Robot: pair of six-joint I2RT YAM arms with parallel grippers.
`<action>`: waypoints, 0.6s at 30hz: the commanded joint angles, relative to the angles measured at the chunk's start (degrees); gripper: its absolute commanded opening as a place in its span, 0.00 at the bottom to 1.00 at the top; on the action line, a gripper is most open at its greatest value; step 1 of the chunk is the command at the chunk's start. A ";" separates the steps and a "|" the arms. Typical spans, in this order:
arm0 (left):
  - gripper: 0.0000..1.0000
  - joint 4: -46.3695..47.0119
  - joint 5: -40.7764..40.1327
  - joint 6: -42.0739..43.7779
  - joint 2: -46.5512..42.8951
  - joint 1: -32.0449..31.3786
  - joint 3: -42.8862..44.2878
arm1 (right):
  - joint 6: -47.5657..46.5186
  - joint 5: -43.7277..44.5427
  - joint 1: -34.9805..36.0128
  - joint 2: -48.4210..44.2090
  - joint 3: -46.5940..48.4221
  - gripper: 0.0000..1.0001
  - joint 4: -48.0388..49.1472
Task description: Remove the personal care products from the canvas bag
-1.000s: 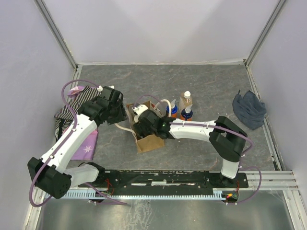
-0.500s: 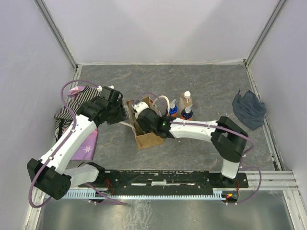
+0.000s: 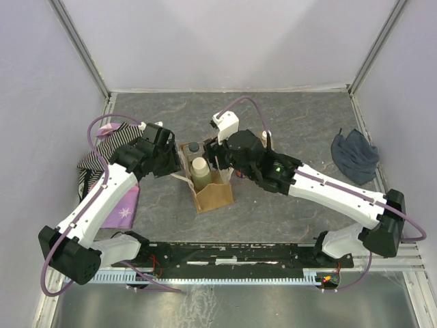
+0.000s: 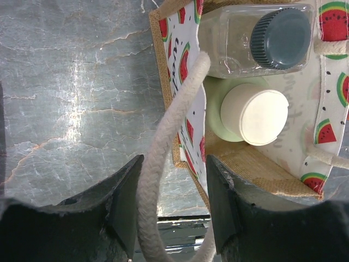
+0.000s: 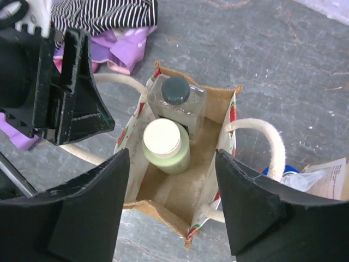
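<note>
The canvas bag (image 3: 217, 197) stands open at mid table. Inside it a cream bottle (image 3: 200, 169) and a clear square bottle with a dark cap (image 3: 194, 147) stand upright; both also show in the right wrist view, the cream bottle (image 5: 163, 143) and the clear one (image 5: 175, 97). My right gripper (image 3: 217, 152) is open and empty above the bag's mouth (image 5: 158, 210). My left gripper (image 3: 172, 162) is open at the bag's left side, with the cream rope handle (image 4: 163, 142) looped between its jaws. The amber bottle (image 3: 262, 139) is partly hidden behind my right arm. The orange-and-blue bottles are mostly hidden.
Striped clothes (image 3: 102, 147) and purple clothes (image 3: 123, 205) lie at the left, under my left arm. A blue-grey cloth (image 3: 355, 156) lies at the right edge. Walls close the table on three sides.
My right gripper has risen out of the bag and drawn back to the right, empty. The two bottles in the bag now show. The left arm has barely moved.
</note>
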 commanded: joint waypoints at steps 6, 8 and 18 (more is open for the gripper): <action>0.56 1.34 0.52 0.36 -1.31 0.05 0.32 | 0.20 -3.61 -0.10 9.78 1.22 0.82 -0.21; 0.56 1.02 0.56 0.36 -1.43 0.03 0.63 | -0.14 -4.00 -0.08 12.13 1.70 0.82 0.95; 0.56 0.01 0.30 0.36 -2.33 0.09 1.32 | -0.84 -3.51 -0.11 21.79 5.05 0.83 1.12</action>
